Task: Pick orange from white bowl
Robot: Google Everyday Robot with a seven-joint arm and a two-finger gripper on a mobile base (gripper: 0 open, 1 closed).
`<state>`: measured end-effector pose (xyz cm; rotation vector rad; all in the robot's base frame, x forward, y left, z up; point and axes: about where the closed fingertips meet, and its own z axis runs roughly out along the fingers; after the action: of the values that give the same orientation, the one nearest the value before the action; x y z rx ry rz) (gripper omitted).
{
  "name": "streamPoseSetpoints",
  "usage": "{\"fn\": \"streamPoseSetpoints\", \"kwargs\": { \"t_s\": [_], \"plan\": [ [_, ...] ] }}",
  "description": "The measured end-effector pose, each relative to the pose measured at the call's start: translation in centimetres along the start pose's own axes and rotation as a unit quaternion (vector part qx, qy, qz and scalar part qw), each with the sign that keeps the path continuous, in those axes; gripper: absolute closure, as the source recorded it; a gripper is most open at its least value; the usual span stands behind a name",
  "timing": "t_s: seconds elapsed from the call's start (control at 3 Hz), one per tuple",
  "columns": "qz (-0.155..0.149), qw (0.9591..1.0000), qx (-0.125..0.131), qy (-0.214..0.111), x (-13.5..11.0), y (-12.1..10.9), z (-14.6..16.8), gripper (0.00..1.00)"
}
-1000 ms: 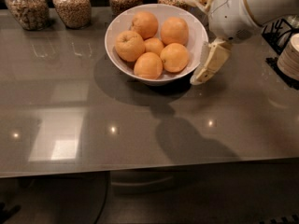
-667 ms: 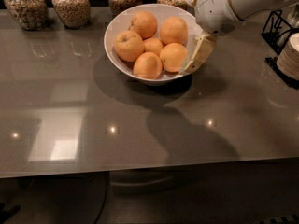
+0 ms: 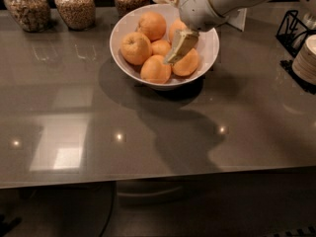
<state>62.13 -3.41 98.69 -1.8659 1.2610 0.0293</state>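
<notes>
The robot's white two-finger gripper [image 3: 162, 29] has swung left from beside the rim and now hangs over the large, round, glossy white ceramic bowl [image 3: 123, 28]. Its jaws stand wide apart, with one pale finger [image 3: 181, 46] hovering above the fruit and the other near the far rim. Six round, dimpled oranges [image 3: 134, 47] are heaped in the bowl. The bowl sits toward the back of the glossy grey tabletop [image 3: 148, 142], in front of three glass jars of grain [image 3: 75, 6].
</notes>
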Motion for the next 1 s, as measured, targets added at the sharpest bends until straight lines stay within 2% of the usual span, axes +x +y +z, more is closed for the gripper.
{"fn": "streamPoseSetpoints", "kwargs": {
  "t_s": [0.33, 1.0],
  "plan": [
    [-0.008, 0.9999, -0.012, -0.003, -0.4, -1.0, 2.2, 0.28],
    [0.0, 0.9992, -0.039, 0.0, -1.5, -2.0, 5.8, 0.27]
  ]
}}
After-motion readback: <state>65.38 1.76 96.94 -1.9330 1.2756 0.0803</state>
